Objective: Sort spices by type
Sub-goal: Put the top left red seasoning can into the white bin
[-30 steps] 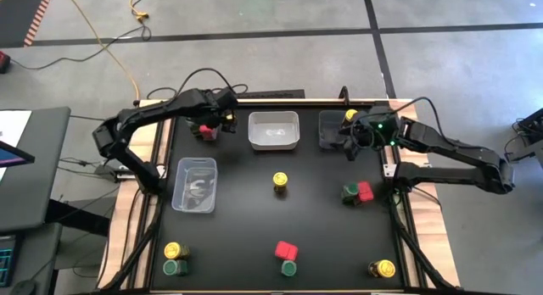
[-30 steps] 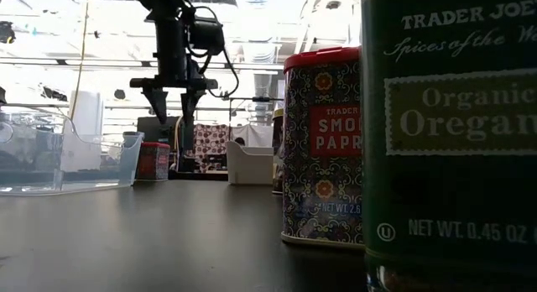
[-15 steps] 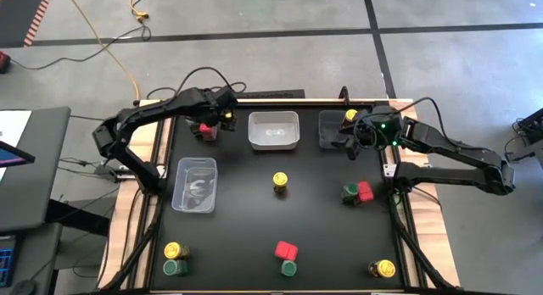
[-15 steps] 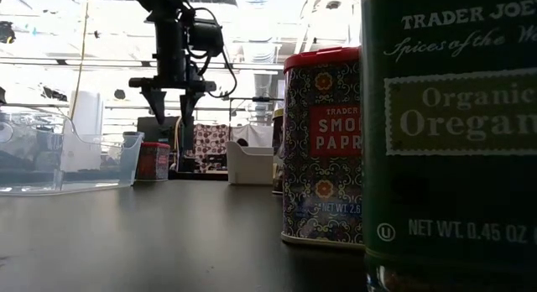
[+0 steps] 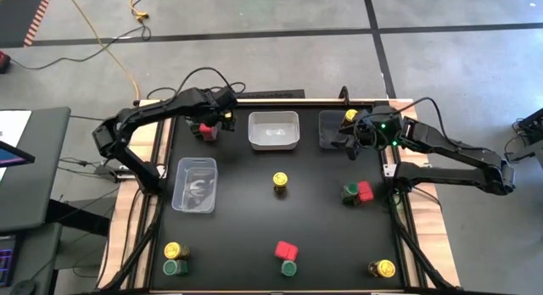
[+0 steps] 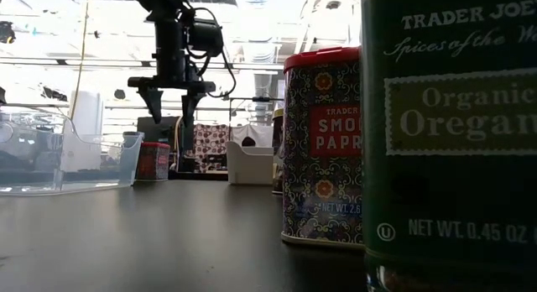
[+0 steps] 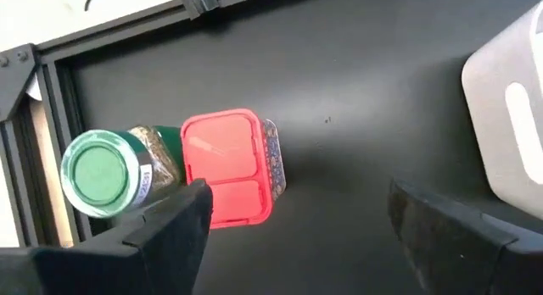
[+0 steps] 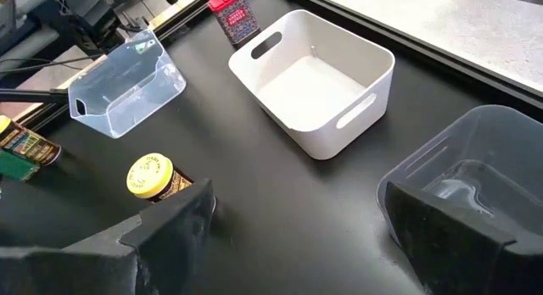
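A red-topped spice box (image 7: 225,165) and a green-lidded jar (image 7: 100,172) stand side by side on the black table at its far left (image 5: 204,130). My left gripper (image 7: 297,231) hangs open above them, clear of both (image 6: 170,103). My right gripper (image 8: 297,236) waits open at the far right (image 5: 344,144), beside a grey tray (image 8: 479,180) with a yellow-lidded jar (image 5: 350,115) at its far side. Other spices stand about: a yellow-lidded jar (image 5: 280,182) mid-table, a green and red pair (image 5: 357,192), and a red box (image 5: 286,249) with a green jar (image 5: 289,267).
A white bin (image 5: 273,130) stands at the far middle and a clear tray (image 5: 194,184) at the left. A jar pair stands at the near left (image 5: 173,258) and a single jar at the near right (image 5: 382,268). The table's frame rail (image 7: 51,117) runs close to the green jar.
My left gripper has opened wider while staying in place above the red box and green jar. Nothing on the table has moved.
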You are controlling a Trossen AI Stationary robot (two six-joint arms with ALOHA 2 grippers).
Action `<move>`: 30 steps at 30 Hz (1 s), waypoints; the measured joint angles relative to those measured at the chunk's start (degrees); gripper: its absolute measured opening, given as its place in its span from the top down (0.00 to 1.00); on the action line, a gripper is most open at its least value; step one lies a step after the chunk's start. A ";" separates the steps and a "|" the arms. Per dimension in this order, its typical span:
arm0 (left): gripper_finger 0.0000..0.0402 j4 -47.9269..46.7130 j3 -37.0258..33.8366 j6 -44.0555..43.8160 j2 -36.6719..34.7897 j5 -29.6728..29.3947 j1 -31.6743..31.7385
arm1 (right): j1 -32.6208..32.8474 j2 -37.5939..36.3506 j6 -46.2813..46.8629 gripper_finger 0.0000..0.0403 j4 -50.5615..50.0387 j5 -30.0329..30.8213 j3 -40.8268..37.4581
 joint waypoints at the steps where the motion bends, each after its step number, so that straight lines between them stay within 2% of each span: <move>1: 0.16 0.03 0.00 -0.64 0.00 -0.01 -0.02 | 0.00 0.04 -0.05 0.07 0.00 0.01 0.00; 6: 0.16 0.32 -0.81 -1.42 -0.04 -3.61 0.62 | 0.00 0.04 -0.14 0.07 -0.02 0.02 0.00; 30: 0.16 7.73 -10.83 -3.75 -0.04 -2.77 4.09 | 0.00 0.07 0.08 0.07 -0.08 0.04 0.00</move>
